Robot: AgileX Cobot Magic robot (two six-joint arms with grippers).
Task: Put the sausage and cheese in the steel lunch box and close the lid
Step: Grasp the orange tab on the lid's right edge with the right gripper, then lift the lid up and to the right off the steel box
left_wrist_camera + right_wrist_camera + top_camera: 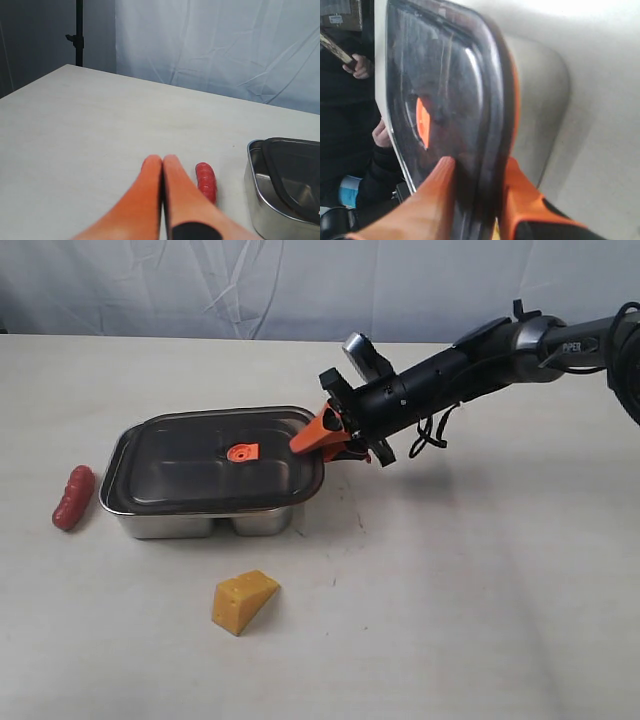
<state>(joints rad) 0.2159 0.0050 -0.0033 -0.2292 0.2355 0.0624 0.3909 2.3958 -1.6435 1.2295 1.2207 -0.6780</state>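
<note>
The dark translucent lid with its orange valve tab lies over the steel lunch box. My right gripper clamps the lid's right rim; in the right wrist view the right gripper has one finger on each face of the lid. The sausage lies on the table left of the box. The cheese sits in front of the box. My left gripper is shut and empty, held well above the table, short of the sausage; the box is further along. The exterior view does not show it.
A pale table carries everything, with a white cloth backdrop behind it. A dark stand rises beyond the table's edge. A person's hand shows past the lid in the right wrist view.
</note>
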